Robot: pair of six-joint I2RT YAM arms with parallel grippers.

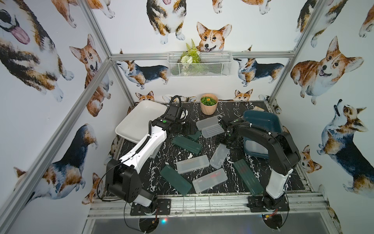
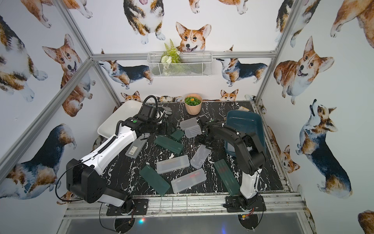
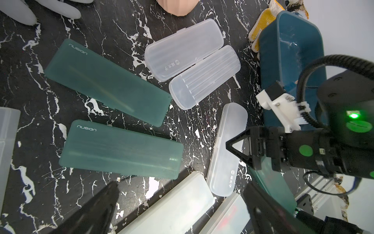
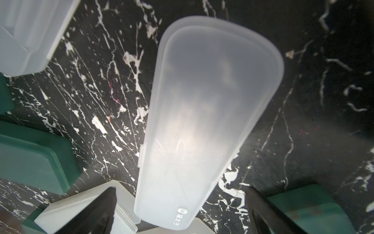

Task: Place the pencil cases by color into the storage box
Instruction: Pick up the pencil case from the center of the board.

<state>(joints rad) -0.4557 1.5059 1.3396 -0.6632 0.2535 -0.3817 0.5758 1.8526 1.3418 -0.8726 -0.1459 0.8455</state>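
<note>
Pencil cases lie scattered on the black marble table. Dark green ones [image 1: 187,143] [image 1: 175,180] [image 1: 245,174] are mixed with frosted clear ones [image 1: 192,164] [image 1: 209,180] and a clear pair [image 1: 210,125]. My right gripper [image 1: 225,146] hovers open over the far end of a frosted clear case [image 4: 202,121], which lies flat between its fingers [image 4: 97,212]. My left gripper [image 3: 180,214] is open above the table beside two green cases [image 3: 109,83] [image 3: 121,150], holding nothing. The white storage box [image 1: 141,119] stands back left, the dark teal one [image 1: 261,121] at the right.
A tan plant pot [image 1: 209,104] stands at the back centre and a grey glove [image 2: 167,109] lies by the white tub. A wire basket [image 1: 199,64] hangs on the rear wall. A yellow-white cloth [image 3: 261,28] sits behind the teal tub. Another clear case [image 2: 136,147] lies under my left arm.
</note>
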